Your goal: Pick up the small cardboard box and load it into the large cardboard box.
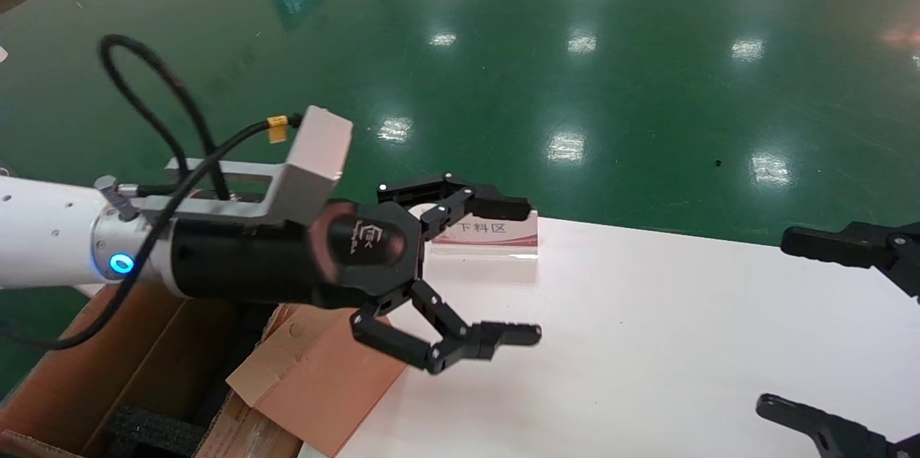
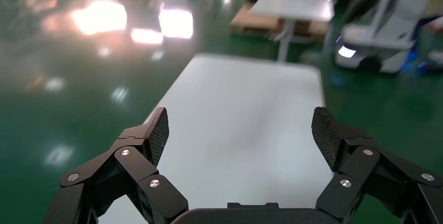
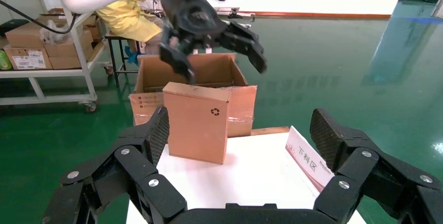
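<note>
The small cardboard box (image 3: pixel 197 122) stands upright at the left end of the white table (image 3: pixel 251 177), its recycling symbol facing my right gripper. The large cardboard box (image 3: pixel 209 70) stands open just behind it, off the table's end; in the head view it (image 1: pixel 86 372) is at the lower left, with black foam (image 1: pixel 151 433) inside. My left gripper (image 1: pixel 532 271) is open and empty, hovering above the small box, and also shows in the right wrist view (image 3: pixel 222 67). A pinkish cardboard face (image 1: pixel 316 379) under it may be the small box or a flap. My right gripper (image 1: pixel 775 321) is open at the right edge.
A clear sign with Chinese characters (image 1: pixel 489 231) stands at the table's far edge, also in the right wrist view (image 3: pixel 308 158). Green floor surrounds the table (image 2: pixel 240 109). A rack with cartons (image 3: pixel 31 51) and a person in yellow (image 3: pixel 125 18) are behind the large box.
</note>
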